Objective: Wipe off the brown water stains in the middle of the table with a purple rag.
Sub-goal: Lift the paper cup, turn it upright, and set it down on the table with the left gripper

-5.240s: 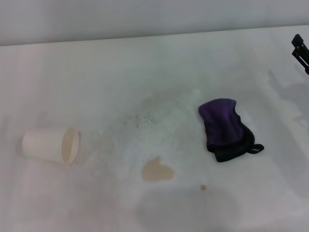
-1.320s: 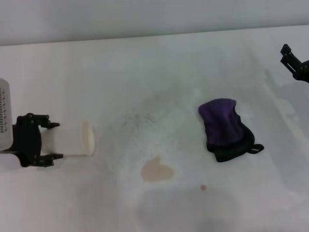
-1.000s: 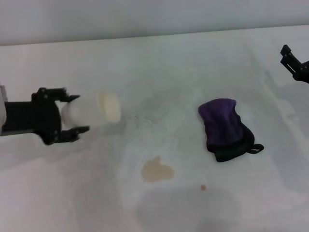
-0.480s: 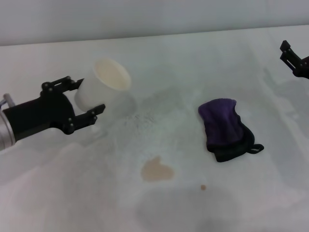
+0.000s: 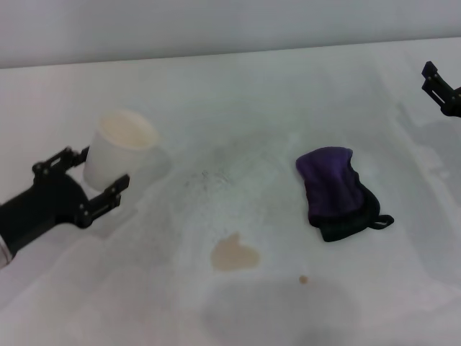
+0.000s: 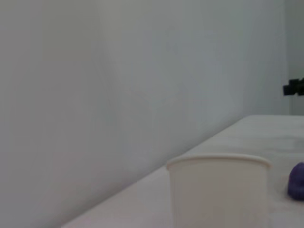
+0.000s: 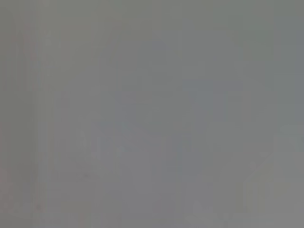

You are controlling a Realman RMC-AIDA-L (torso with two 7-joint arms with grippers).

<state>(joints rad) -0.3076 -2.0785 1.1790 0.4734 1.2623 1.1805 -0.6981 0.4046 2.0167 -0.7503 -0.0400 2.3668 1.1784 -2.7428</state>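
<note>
The purple rag [image 5: 335, 191], with black edging and a loop, lies crumpled on the white table [image 5: 252, 101], right of centre. Its edge also shows in the left wrist view [image 6: 297, 180]. The brown water stains are a tan blotch [image 5: 233, 254] and a tiny dot [image 5: 303, 279], near the front middle. My left gripper [image 5: 90, 180] is shut on the white paper cup [image 5: 115, 148] and holds it upright at the left; the cup also shows in the left wrist view [image 6: 218, 190]. My right gripper [image 5: 441, 86] sits at the far right edge, away from the rag.
A grey wall [image 5: 216, 25] runs behind the table's far edge. Faint grey smudges [image 5: 216, 173] mark the table's middle. The right wrist view shows only plain grey.
The cup lay on its side at the left; my left gripper took hold of it, lifted it and turned it upright. In the last half second it moved left and down. The rag has not moved.
</note>
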